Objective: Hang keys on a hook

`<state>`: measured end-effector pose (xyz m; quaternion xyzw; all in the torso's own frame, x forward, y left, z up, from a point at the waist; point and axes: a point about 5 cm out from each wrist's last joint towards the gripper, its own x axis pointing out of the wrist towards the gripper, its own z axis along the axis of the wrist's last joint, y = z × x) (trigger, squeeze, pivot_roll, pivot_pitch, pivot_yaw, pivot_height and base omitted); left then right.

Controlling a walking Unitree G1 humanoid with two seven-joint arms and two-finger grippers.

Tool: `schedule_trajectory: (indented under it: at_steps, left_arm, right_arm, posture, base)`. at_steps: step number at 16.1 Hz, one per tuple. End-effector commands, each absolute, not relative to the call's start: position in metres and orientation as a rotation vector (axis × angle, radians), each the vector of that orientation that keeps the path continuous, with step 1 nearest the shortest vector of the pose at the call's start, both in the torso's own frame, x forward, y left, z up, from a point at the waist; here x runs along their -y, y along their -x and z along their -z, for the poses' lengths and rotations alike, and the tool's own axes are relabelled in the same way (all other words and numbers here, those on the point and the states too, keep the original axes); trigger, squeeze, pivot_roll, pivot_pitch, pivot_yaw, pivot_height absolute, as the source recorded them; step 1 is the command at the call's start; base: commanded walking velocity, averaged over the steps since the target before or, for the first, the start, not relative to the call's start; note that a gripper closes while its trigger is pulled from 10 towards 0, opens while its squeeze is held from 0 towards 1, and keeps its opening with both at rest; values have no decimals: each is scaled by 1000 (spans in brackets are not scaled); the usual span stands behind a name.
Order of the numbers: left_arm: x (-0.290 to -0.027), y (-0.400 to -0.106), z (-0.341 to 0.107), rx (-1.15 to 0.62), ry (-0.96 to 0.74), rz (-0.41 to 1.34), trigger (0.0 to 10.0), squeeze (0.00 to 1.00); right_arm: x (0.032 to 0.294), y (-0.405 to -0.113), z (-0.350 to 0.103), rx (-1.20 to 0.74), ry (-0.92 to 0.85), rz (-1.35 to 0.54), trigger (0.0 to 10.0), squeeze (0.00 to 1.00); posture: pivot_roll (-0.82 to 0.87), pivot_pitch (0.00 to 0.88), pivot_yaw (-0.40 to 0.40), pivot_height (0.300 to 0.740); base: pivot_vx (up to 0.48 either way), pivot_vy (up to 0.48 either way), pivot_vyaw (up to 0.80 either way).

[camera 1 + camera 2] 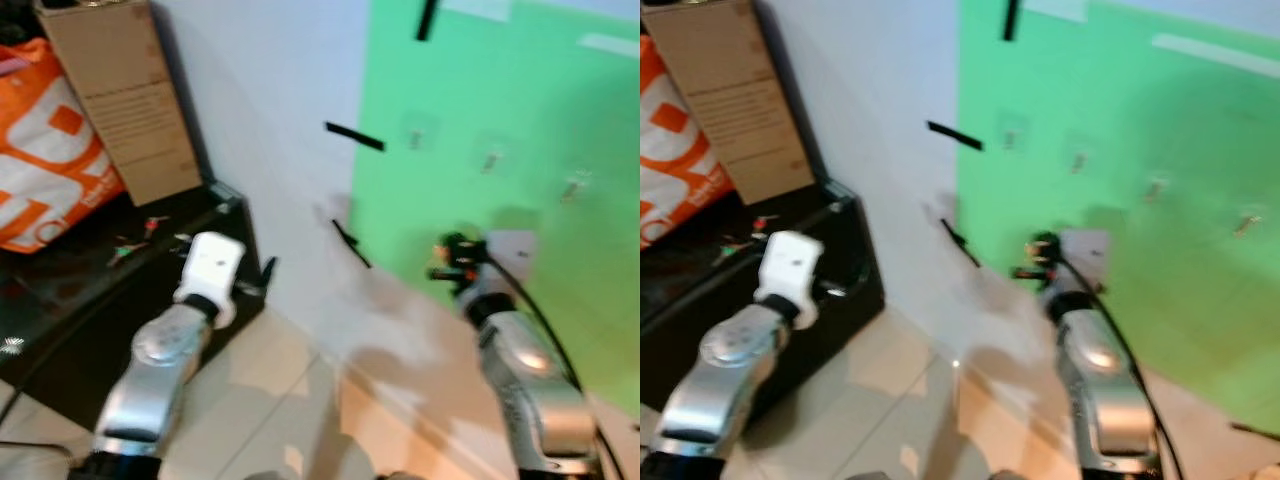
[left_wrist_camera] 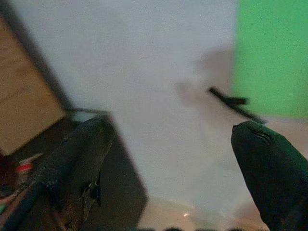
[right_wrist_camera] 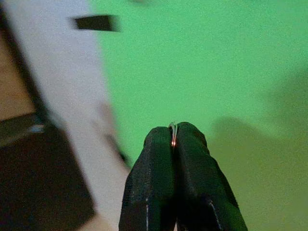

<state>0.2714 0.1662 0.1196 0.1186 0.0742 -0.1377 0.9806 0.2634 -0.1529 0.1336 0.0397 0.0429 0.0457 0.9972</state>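
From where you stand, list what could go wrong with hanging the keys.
1. The right gripper pinches only a thin key ring at its very fingertips; a bump against the green wall might knock it loose.
2. The hooks are small, pale and blurred in the head views, so aiming the ring onto one may miss.
3. The left gripper hangs open close to the black cabinet and could snag it if the robot turns.

Green panel on white wall — orange-and-white bag, brown box, black cabinet.
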Motion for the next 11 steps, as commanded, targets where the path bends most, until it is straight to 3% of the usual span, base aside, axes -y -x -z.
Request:
schedule_trajectory:
  at_steps: [1,11]
  left_arm:
    - [-164,-273,-125,-132,-247,287,10000,0]
    - [-162,-280,-135,-105,-220,299,10000,0]
  right_arm:
    - [159,-263,-134,-80,-72,-76,10000,0]
    - [157,-266,-134,-59,-102,-81,10000,0]
  posture:
    - [-34,0,44,740]
    - [-31,0,69,740]
  base:
    - [0,319,0]
    - [25,31,0]
